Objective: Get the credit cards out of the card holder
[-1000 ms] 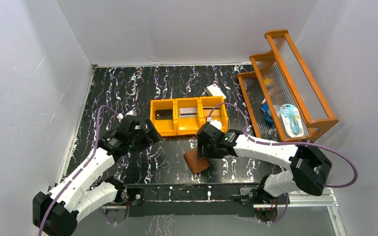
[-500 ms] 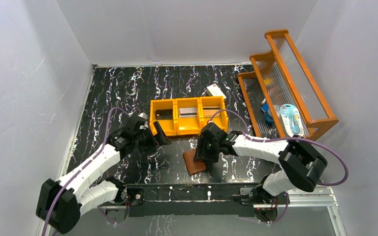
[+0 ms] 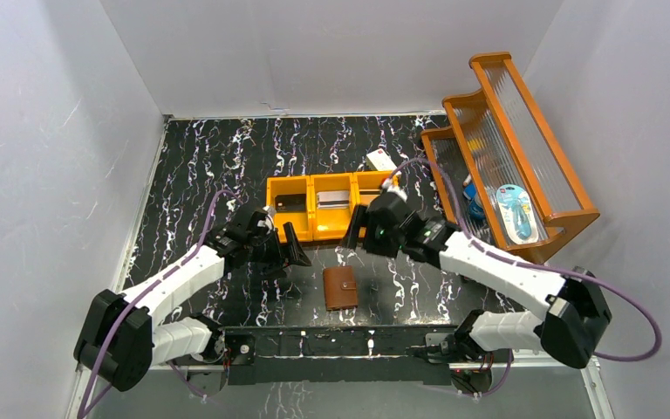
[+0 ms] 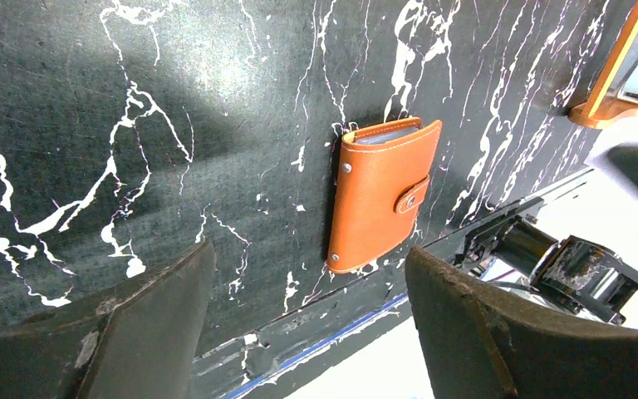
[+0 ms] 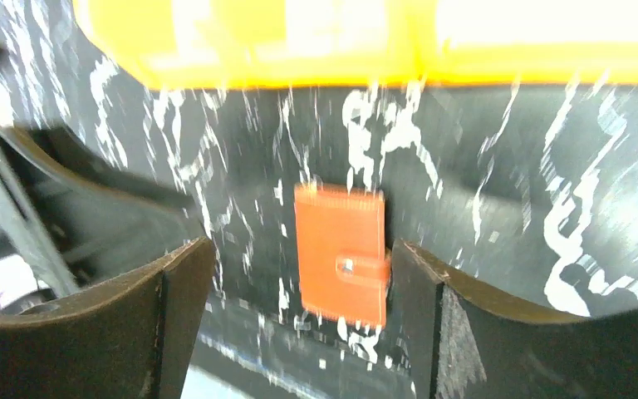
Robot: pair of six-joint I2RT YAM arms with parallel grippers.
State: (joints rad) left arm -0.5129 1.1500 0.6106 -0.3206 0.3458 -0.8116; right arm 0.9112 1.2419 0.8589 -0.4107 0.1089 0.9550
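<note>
The card holder point(image 3: 341, 287), a brown leather wallet, lies closed and flat near the table's front edge, its snap tab fastened. It shows in the left wrist view point(image 4: 382, 195) and, blurred, in the right wrist view point(image 5: 341, 249). A black card point(image 3: 290, 202) and a grey-silver card point(image 3: 333, 200) lie in the orange tray point(image 3: 311, 229). My left gripper point(image 3: 292, 248) is open and empty, left of the wallet; its jaws point(image 4: 307, 332) stand wide. My right gripper point(image 3: 353, 232) is open and empty, above the table between tray and wallet point(image 5: 299, 324).
A cream-white box point(image 3: 382, 161) lies behind the tray. An orange stepped shelf point(image 3: 523, 131) with packaged items stands at the right. White walls close in the left, back and right sides. The arms' base rail point(image 3: 340, 342) runs along the front edge.
My right gripper has let go of the wallet and moved up and back toward the tray. The wallet now lies flat and squared. My left gripper has moved right toward it.
</note>
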